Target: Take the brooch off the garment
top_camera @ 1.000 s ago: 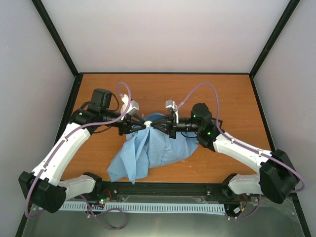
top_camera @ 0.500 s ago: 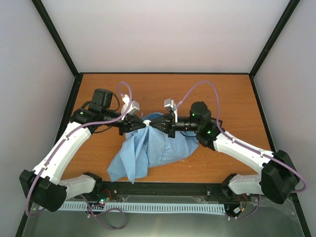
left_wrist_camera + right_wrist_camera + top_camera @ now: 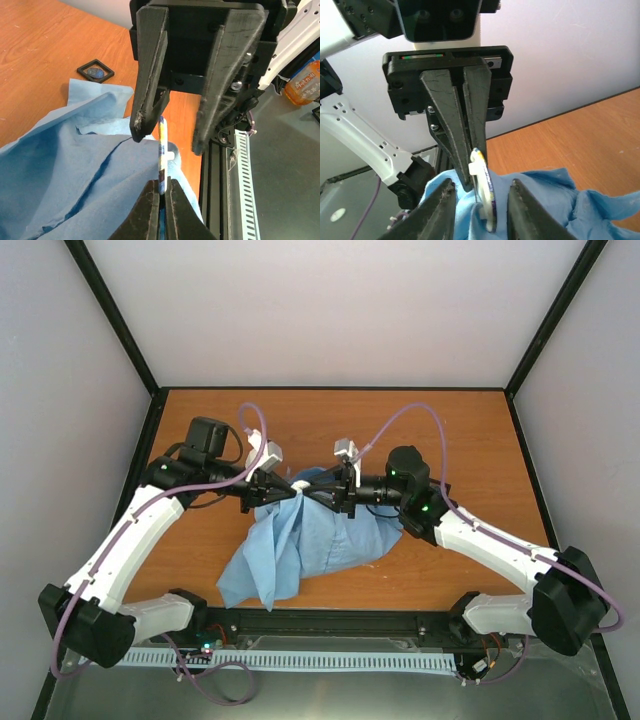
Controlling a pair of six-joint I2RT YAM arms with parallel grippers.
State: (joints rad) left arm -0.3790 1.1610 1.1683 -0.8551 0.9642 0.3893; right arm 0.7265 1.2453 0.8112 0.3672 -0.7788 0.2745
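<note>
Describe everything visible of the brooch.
The brooch is a thin round disc seen edge-on, pale with a blue-purple rim and a small white tab on one side. It stands upright against bunched light blue shirt fabric; whether it is pinned there cannot be told. The left pincer is shut on its edge; the right pincer stands open around it, not touching.

Robot lab test cell.
White panels and black frame bars enclose the wooden tabletop; a black rail runs along the bottom.
</note>
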